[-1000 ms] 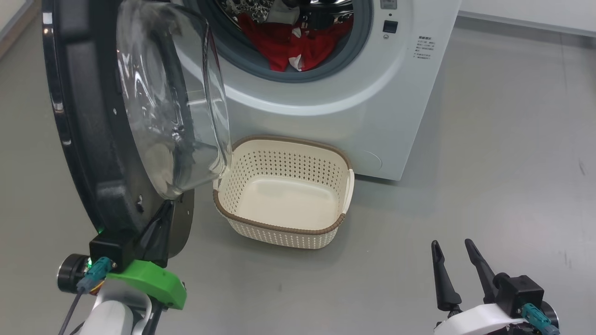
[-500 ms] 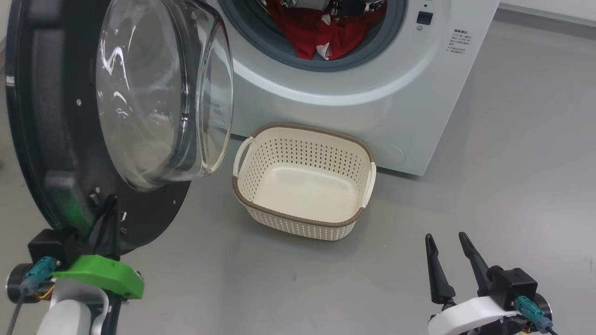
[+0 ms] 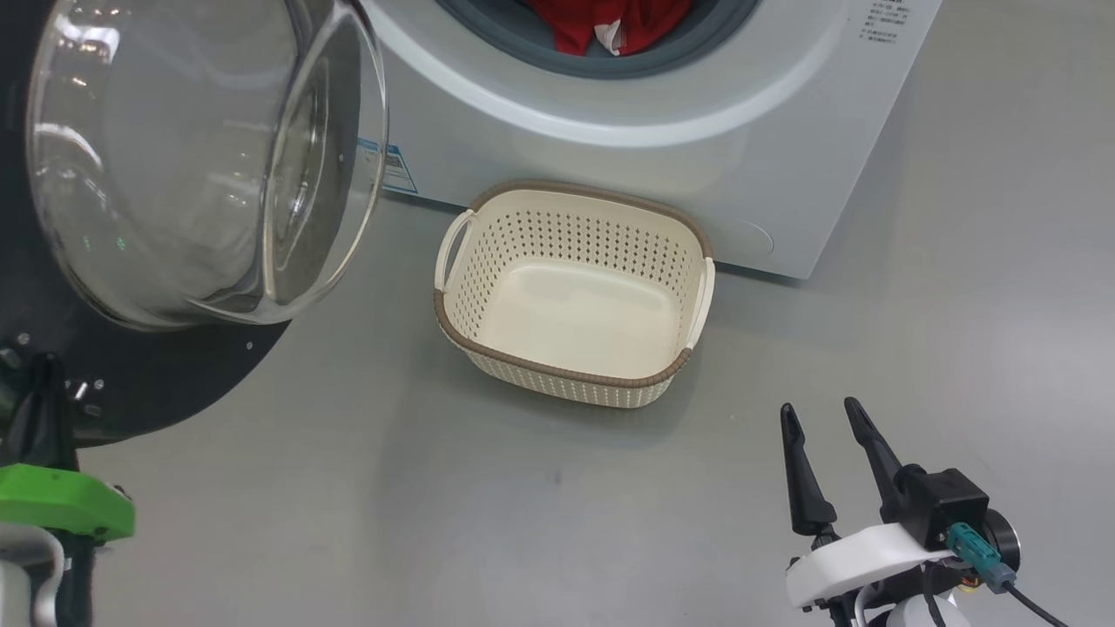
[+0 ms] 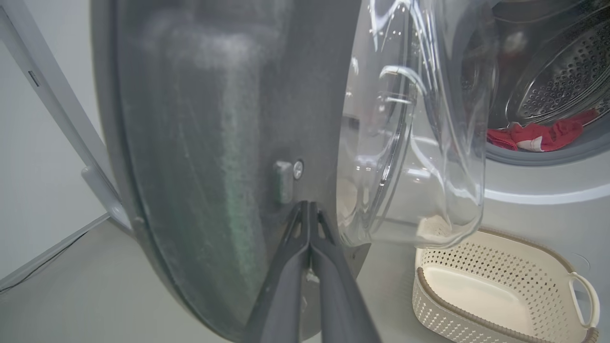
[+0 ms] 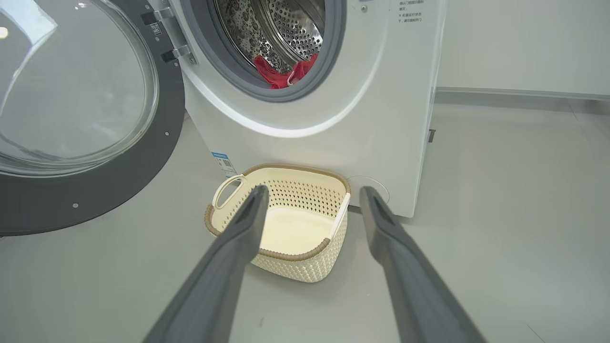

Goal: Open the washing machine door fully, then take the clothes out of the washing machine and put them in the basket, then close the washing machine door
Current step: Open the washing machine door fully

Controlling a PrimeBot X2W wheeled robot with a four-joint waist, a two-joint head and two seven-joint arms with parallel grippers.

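Note:
The washing machine door (image 3: 174, 374) stands swung out to the left, its glass bowl (image 3: 200, 157) facing the basket. My left gripper (image 3: 42, 383) is shut, and its tips (image 4: 309, 209) rest against the door's dark inner face beside a small latch. The washing machine (image 3: 610, 174) shows its drum mouth, with red clothes (image 3: 610, 22) lying at the lip. The right wrist view also shows the perforated metal wall inside the drum. The cream basket (image 3: 566, 376) sits empty on the floor in front of the machine. My right gripper (image 3: 819, 414) hangs open and empty, right of the basket.
Grey floor (image 3: 958, 305) spreads to the right of the machine and in front of the basket. A white wall with a baseboard (image 5: 514, 93) runs behind the machine. A white frame leg (image 4: 95, 171) stands beyond the door in the left wrist view.
The door has swung further out to the left, away from the basket, with my shut left gripper against it. The head camera has shifted. My right gripper has stayed open.

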